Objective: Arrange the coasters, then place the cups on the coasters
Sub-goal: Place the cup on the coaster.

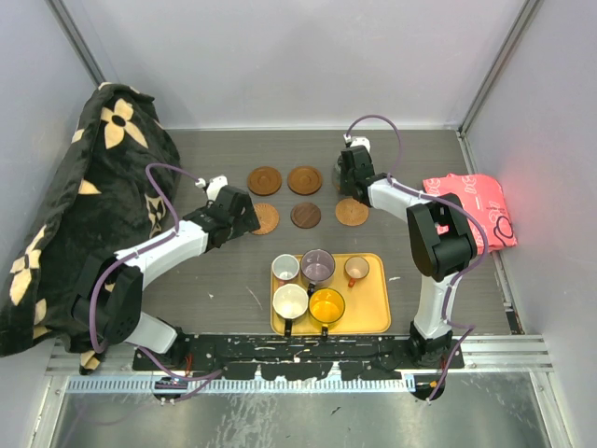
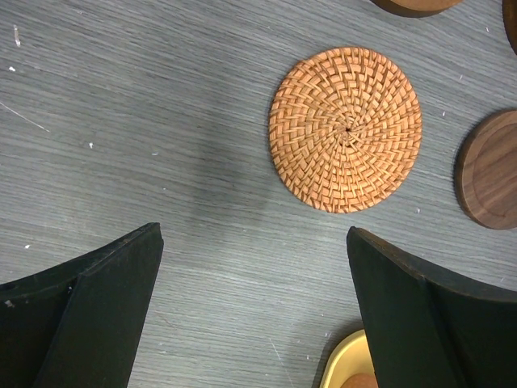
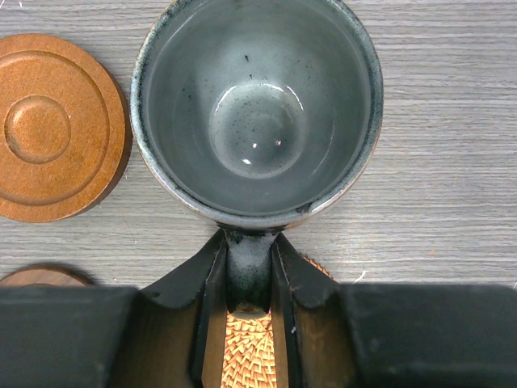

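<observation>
"How far along was it when you looked?"

"The coasters [image 1: 304, 179] lay in two rows on the bench [image 1: 420, 159], behind the yellow tray [image 1: 378, 322]. I counted five plainly. A sixth, at the right end of the far row, I could only suppose."

"And the cups?"

"Five cups [image 1: 290, 301] sat in the tray, none of them on a coaster. The grey-green cup [image 3: 254, 105] was the only one out. The right end effector [image 3: 249, 267] was pinched narrow on its handle and held it upright at that far right spot, just beside a ringed brown coaster [image 3: 52, 125]."

"Was it set down?"

"I couldn't tell. The cup's own body hid whatever lay beneath it, and from above the arm covered the place, so I could not see whether it rested or hung."

"What about the other arm?"

"The left end effector [image 2: 254, 242] hovered with its jaws spread wide and held nothing. It was over bare bench near a woven coaster [image 2: 346, 129]."

"So what was left?"

"By my reckoning the arranging was done or nearly so, and the placing had barely begun. One cup of six at best, with five to lift from the tray."
</observation>
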Controlling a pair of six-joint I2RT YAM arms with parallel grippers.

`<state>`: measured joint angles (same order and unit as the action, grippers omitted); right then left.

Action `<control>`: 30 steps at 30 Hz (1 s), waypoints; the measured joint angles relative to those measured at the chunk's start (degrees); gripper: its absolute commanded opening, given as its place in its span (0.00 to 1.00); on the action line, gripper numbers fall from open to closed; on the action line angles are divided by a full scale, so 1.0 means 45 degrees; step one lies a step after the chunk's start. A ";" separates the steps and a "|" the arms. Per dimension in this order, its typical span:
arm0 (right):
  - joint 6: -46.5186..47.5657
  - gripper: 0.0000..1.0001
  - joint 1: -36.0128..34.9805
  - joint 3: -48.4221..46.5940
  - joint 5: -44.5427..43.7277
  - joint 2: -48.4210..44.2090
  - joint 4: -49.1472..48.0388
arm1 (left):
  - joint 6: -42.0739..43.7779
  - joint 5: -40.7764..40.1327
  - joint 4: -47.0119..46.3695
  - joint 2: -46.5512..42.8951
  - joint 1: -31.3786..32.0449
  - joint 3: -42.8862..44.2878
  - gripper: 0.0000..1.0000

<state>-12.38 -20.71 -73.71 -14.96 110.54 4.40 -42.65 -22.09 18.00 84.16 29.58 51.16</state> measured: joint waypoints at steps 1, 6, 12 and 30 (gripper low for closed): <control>0.0000 0.32 0.0000 0.0000 0.0000 0.0000 0.0000 | 0.0000 0.0005 -0.0005 0.0000 0.0000 0.0000 0.98; -0.0015 0.37 0.0019 -0.0005 -0.0044 0.0000 -0.0165 | 0.0000 0.0015 -0.0005 0.0000 -0.0015 0.0000 0.98; -0.0058 0.43 0.0044 -0.0005 -0.0083 0.0000 -0.0209 | -0.0005 0.0044 -0.0010 0.0000 -0.0019 0.0000 0.98; -0.0782 0.53 0.0034 0.0709 0.0155 -0.1685 0.0189 | -0.0005 0.0073 -0.0034 0.0000 -0.0034 0.0000 0.98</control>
<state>-15.90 -20.56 -70.52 -14.26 102.96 5.26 -42.68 -21.76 17.85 84.16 29.43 51.16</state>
